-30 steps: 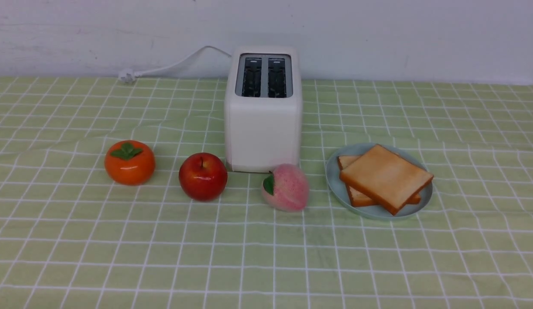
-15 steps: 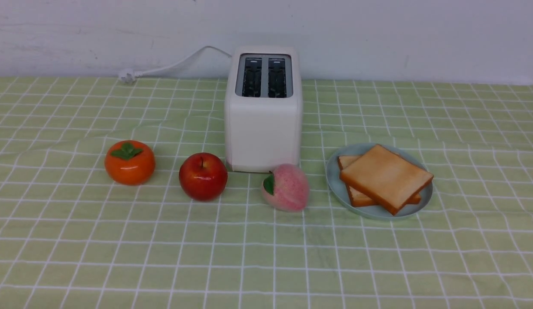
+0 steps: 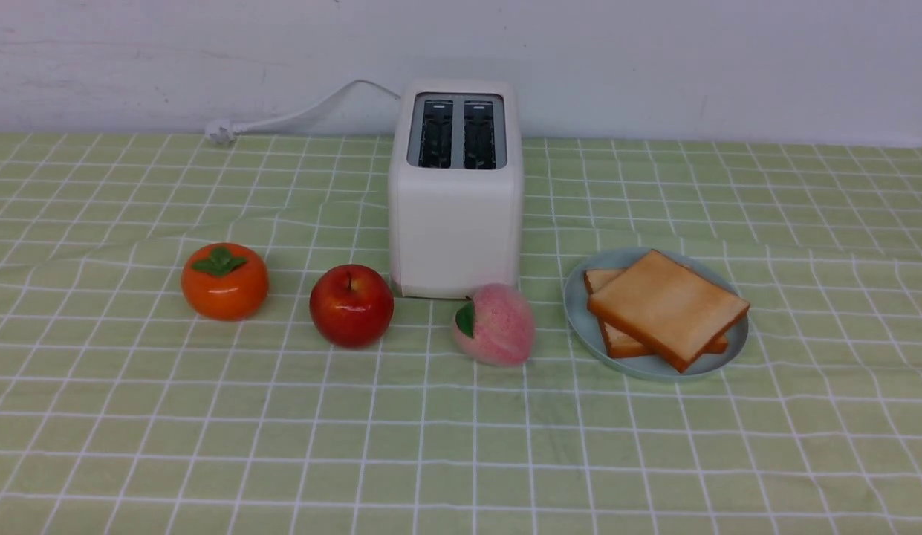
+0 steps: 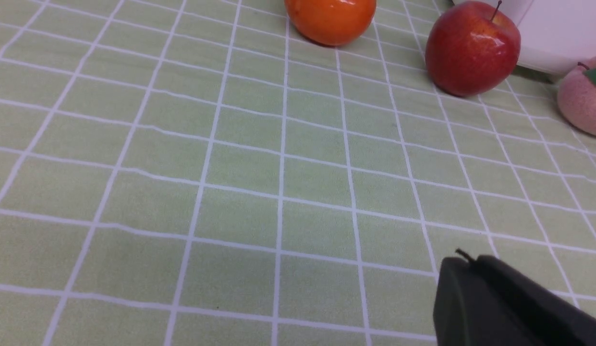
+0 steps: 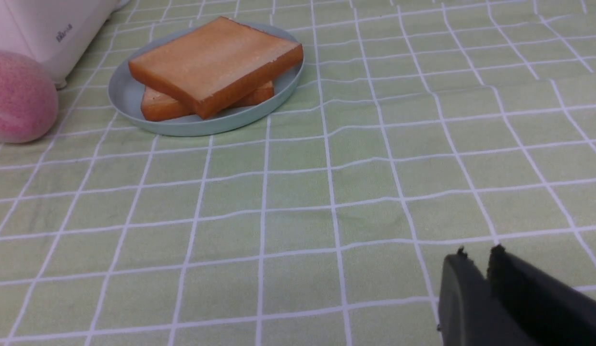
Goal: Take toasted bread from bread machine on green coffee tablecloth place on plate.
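Two slices of toasted bread (image 3: pixel 667 306) lie stacked on the pale blue-green plate (image 3: pixel 579 308), right of the white bread machine (image 3: pixel 455 215), whose two slots are empty. The bread (image 5: pixel 216 62) and plate (image 5: pixel 122 93) also show in the right wrist view. All rest on the green coffee tablecloth (image 3: pixel 461 446). Neither arm shows in the front view. My left gripper (image 4: pixel 470 262) is shut and empty above bare cloth. My right gripper (image 5: pixel 476 253) is shut and empty above bare cloth, well short of the plate.
An orange persimmon (image 3: pixel 224 281), a red apple (image 3: pixel 351 305) and a pink peach (image 3: pixel 495 324) stand in a row before the toaster. The white cord (image 3: pixel 297 111) runs to the back left by the wall.
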